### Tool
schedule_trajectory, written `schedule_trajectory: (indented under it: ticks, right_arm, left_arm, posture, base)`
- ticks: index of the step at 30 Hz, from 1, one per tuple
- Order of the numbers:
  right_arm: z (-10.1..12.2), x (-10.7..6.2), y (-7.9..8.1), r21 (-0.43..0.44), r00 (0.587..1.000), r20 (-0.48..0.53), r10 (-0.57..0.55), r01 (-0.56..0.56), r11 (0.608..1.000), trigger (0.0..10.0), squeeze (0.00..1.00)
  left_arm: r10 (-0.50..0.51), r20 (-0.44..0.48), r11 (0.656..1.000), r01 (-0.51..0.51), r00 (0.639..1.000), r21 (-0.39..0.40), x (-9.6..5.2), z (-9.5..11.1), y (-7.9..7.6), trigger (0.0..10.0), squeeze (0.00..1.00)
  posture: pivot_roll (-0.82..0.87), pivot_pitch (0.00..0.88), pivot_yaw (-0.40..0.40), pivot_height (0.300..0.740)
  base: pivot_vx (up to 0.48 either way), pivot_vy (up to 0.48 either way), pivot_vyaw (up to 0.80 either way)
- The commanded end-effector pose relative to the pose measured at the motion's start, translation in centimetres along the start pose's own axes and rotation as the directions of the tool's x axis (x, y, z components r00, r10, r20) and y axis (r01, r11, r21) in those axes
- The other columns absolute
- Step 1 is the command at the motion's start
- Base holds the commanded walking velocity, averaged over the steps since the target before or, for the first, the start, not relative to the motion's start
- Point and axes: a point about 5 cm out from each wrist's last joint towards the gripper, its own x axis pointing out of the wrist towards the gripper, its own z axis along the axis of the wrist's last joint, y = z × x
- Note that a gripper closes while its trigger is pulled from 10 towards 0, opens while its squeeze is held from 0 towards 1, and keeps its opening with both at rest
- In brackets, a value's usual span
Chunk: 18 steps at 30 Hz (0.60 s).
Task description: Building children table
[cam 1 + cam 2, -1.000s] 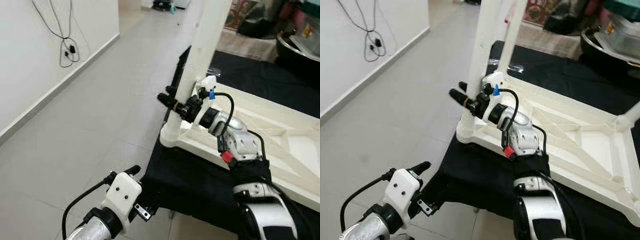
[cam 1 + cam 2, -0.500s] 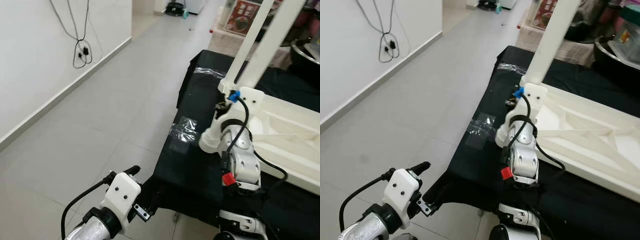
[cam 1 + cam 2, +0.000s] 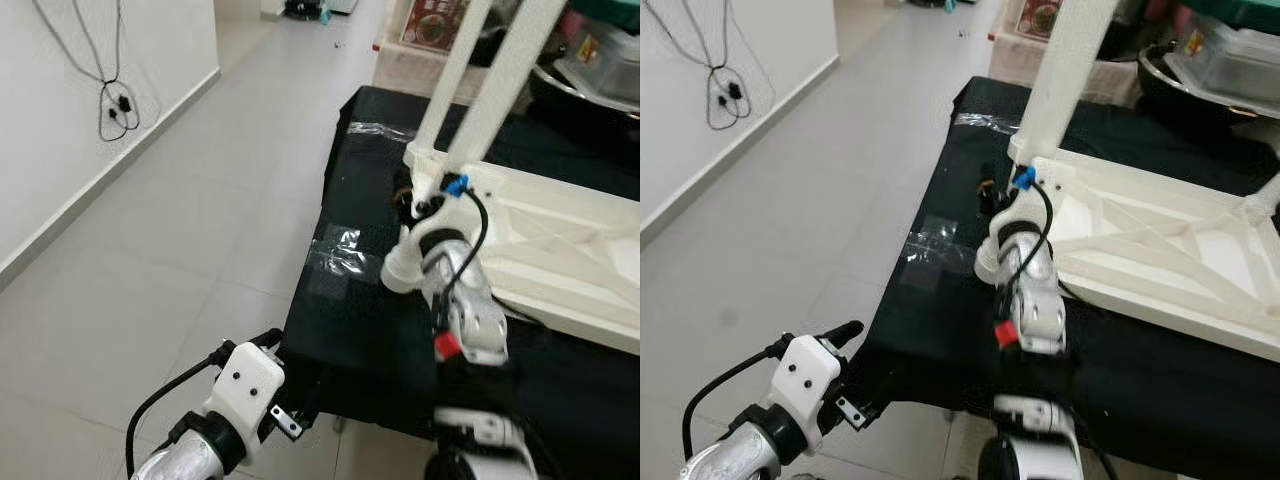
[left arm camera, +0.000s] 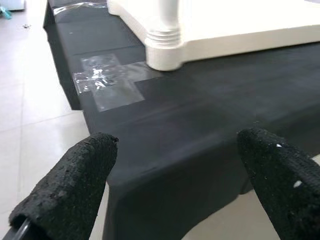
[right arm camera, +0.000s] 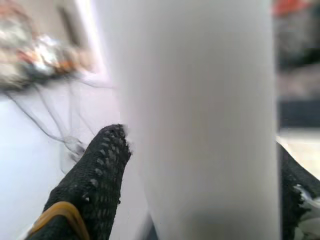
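Tabletop of the white plastic children's table lies upside down on the black-covered table, its ribbed underside up and its near corner close to the black table's left edge. White leg stands up from that near corner socket, tilted a bit. Another leg rises just behind it in the left eye view.

Right tool is up at that corner, open around the white leg: the wrist view has the leg's blurred white shaft between the two black fingers, one on each side, with a gap between the left finger and the leg. From the head views the right arm reaches forward and up along the tabletop's near edge, blue clip at the wrist right beside the corner socket.

Left tool is open, fingers spread wide, hanging low off the near left corner of the black table and touching nothing. Its wrist view looks across the black cloth to the tabletop's corner foot. Clear tape patch is stuck on the cloth just beside that corner.

Grey tiled floor runs along the left, with a white wall and a dangling cable on it. Clutter sits behind the table at the top right, too blurred to identify.
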Motion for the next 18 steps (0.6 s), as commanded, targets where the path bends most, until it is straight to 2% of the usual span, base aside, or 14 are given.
schedule_trajectory:
  ticks: [1, 2, 4, 5, 6, 7, 8, 9, 11, 12, 14, 16, 17, 18]
  right_arm:
    - [-0.2, 0.1, -0.7, 0.068, 0.995, 0.003, 0.096, -0.096, 0.993, 10.0, 0.00]
    - [-0.2, 0.1, -0.7, 0.068, 0.995, 0.003, 0.096, -0.096, 0.993, 10.0, 0.00]
    - [-0.5, 0.1, -1.2, 0.182, 0.939, -0.061, 0.338, -0.323, 0.929, 10.0, 0.00]
    - [-0.5, 0.1, -1.2, 0.182, 0.939, -0.061, 0.338, -0.323, 0.929, 10.0, 0.00]
    - [-0.7, -0.3, -0.9, 0.243, 0.882, -0.081, 0.465, -0.435, 0.867, 10.0, 0.00]
    - [-0.9, -1.1, -0.4, 0.289, 0.780, -0.103, 0.617, -0.570, 0.769, 10.0, 0.00]
    - [-0.9, -1.1, -0.4, 0.289, 0.780, -0.103, 0.617, -0.570, 0.769, 10.0, 0.00]
    - [-1.2, -2.0, 0.1, 0.300, 0.680, -0.121, 0.723, -0.669, 0.680, 10.0, 0.00]
    - [-1.2, -2.0, 0.1, 0.300, 0.680, -0.121, 0.723, -0.669, 0.680, 10.0, 0.00]
    - [-2.0, -3.3, 1.3, 0.333, 0.460, -0.168, 0.872, -0.806, 0.490, 10.0, 0.00]
    - [-2.3, -3.0, 2.0, 0.345, 0.383, -0.170, 0.908, -0.840, 0.419, 10.0, 0.00]
    - [-2.3, -2.8, 2.3, 0.344, 0.371, -0.165, 0.914, -0.847, 0.406, 10.0, 0.00]
    - [-2.4, -2.3, 2.5, 0.325, 0.397, -0.166, 0.903, -0.842, 0.430, 4.1, 0.00]
    - [-2.4, -2.3, 2.5, 0.325, 0.397, -0.166, 0.903, -0.842, 0.430, 4.1, 0.00]
  left_arm:
    - [-0.005, -0.025, 1.000, 0.005, 1.000, -0.011, 0.0, -0.6, -0.2, 10.0, 0.00]
    - [-0.005, -0.025, 1.000, 0.005, 1.000, -0.011, 0.0, -0.6, -0.2, 10.0, 0.00]
    - [-0.011, -0.023, 1.000, 0.011, 1.000, -0.001, 0.0, -0.6, -0.3, 10.0, 0.00]
    - [-0.011, -0.023, 1.000, 0.011, 1.000, -0.001, 0.0, -0.6, -0.3, 10.0, 0.00]
    - [-0.014, -0.021, 1.000, 0.014, 1.000, 0.006, 0.1, -0.6, -0.4, 10.0, 0.00]
    - [-0.011, -0.018, 1.000, 0.011, 1.000, 0.002, 0.1, -0.6, -0.4, 10.0, 0.00]
    - [-0.011, -0.018, 1.000, 0.011, 1.000, 0.002, 0.1, -0.6, -0.4, 10.0, 0.00]
    - [-0.009, -0.016, 1.000, 0.009, 1.000, 0.000, 0.1, -0.6, -0.5, 10.0, 0.00]
    - [-0.009, -0.016, 1.000, 0.009, 1.000, 0.000, 0.1, -0.6, -0.5, 10.0, 0.00]
    - [-0.001, -0.013, 1.000, 0.001, 1.000, -0.004, 0.1, -0.6, -0.5, 10.0, 0.00]
    - [0.006, -0.010, 1.000, -0.006, 1.000, -0.007, 0.1, -0.5, -0.5, 10.0, 0.00]
    - [0.008, -0.009, 1.000, -0.008, 1.000, -0.008, 0.1, -0.5, -0.4, 10.0, 0.00]
    - [0.008, -0.010, 1.000, -0.008, 1.000, -0.009, 0.1, -0.5, -0.4, 10.0, 0.00]
    - [0.008, -0.010, 1.000, -0.008, 1.000, -0.009, 0.1, -0.5, -0.4, 10.0, 0.00]
  posture:
    - [0.15, 0.111, -0.129, 0.740]
    - [0.15, 0.111, -0.129, 0.740]
    - [0.15, 0.098, -0.139, 0.740]
    - [0.15, 0.098, -0.139, 0.740]
    - [0.15, 0.095, -0.141, 0.740]
    - [0.16, 0.086, -0.150, 0.740]
    - [0.16, 0.086, -0.150, 0.740]
    - [0.17, 0.083, -0.154, 0.740]
    - [0.17, 0.083, -0.154, 0.740]
    - [0.17, 0.088, -0.152, 0.740]
    - [0.17, 0.086, -0.153, 0.740]
    - [0.17, 0.090, -0.153, 0.740]
    - [0.17, 0.096, -0.151, 0.740]
    - [0.17, 0.096, -0.151, 0.740]
  base:
    - [0.000, 0.000, 0.00]
    - [0.000, 0.000, 0.00]
    - [0.000, 0.000, 0.00]
    - [0.000, 0.000, 0.00]
    - [0.000, 0.000, 0.00]
    - [0.000, 0.000, 0.00]
    - [0.000, 0.000, 0.00]
    - [0.000, 0.000, 0.00]
    - [0.000, 0.000, 0.00]
    - [0.000, 0.000, 0.00]
    - [0.000, 0.000, 0.00]
    - [0.000, 0.000, 0.00]
    - [0.000, 0.000, 0.00]
    - [0.000, 0.000, 0.00]
